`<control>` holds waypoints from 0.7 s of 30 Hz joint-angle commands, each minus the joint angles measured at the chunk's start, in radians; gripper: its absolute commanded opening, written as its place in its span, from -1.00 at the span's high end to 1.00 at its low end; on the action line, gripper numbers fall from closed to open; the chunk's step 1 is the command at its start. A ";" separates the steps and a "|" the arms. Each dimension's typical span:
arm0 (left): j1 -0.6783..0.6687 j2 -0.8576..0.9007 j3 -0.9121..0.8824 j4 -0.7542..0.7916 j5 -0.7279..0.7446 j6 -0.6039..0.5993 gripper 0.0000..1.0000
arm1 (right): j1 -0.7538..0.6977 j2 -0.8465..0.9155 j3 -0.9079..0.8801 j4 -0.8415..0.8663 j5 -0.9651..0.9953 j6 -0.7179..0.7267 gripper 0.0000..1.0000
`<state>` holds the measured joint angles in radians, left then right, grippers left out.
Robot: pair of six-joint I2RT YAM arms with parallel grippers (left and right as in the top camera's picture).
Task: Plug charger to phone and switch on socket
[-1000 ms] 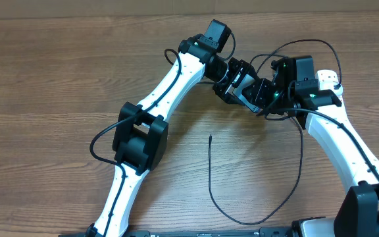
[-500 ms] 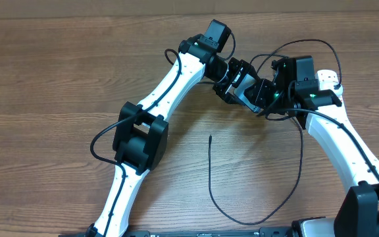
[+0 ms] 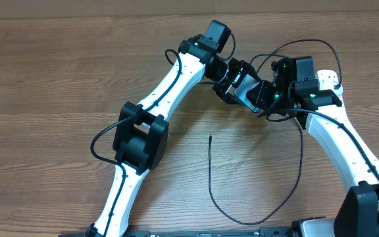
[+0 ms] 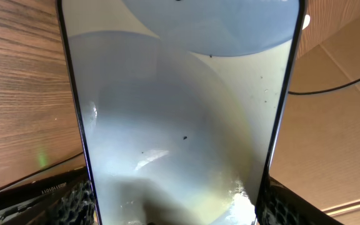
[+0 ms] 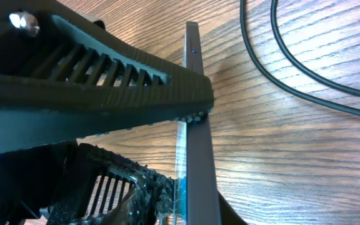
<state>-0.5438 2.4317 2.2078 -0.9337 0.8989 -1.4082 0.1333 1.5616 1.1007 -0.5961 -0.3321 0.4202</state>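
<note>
Wood-grain table (image 3: 58,79), both arms meeting near 1 o'clock. Left claw (image 4: 177,203) clamps the phone (image 4: 174,106) across its width, screen lit. Right claw (image 5: 181,150) stands narrow at the phone's thin edge; whether it grips cannot be told. Charger (image 3: 210,171) lies on the table toward 6 o'clock, apart from the phone.

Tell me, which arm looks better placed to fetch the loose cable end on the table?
Probably the left, once the right takes the phone. The left end effector and right end effector are both at the phone, but the charger tip lies free on the table toward the left arm's side.
</note>
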 commanded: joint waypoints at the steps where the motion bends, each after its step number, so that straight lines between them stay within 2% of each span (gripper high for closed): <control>1: -0.012 -0.011 0.034 0.008 0.113 -0.006 0.92 | 0.003 0.002 0.018 -0.001 0.010 -0.005 0.64; 7: -0.012 -0.011 0.034 0.008 0.112 -0.006 0.91 | 0.003 0.002 0.018 -0.011 0.010 -0.005 0.70; 11: -0.013 -0.011 0.034 0.008 0.112 -0.006 0.91 | 0.003 0.002 0.018 -0.012 0.010 -0.005 0.92; 19: -0.013 -0.011 0.034 0.008 0.103 -0.010 0.92 | 0.003 0.002 0.018 -0.013 0.010 -0.002 0.92; 20: -0.013 -0.011 0.034 0.008 0.103 -0.010 0.83 | 0.003 0.001 0.018 -0.013 0.010 -0.002 0.92; 21: -0.013 -0.011 0.034 0.008 0.102 -0.009 0.57 | 0.003 0.001 0.018 -0.012 0.010 -0.002 0.92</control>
<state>-0.5426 2.4329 2.2074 -0.9295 0.9058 -1.4078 0.1276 1.5616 1.1007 -0.6106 -0.3168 0.4454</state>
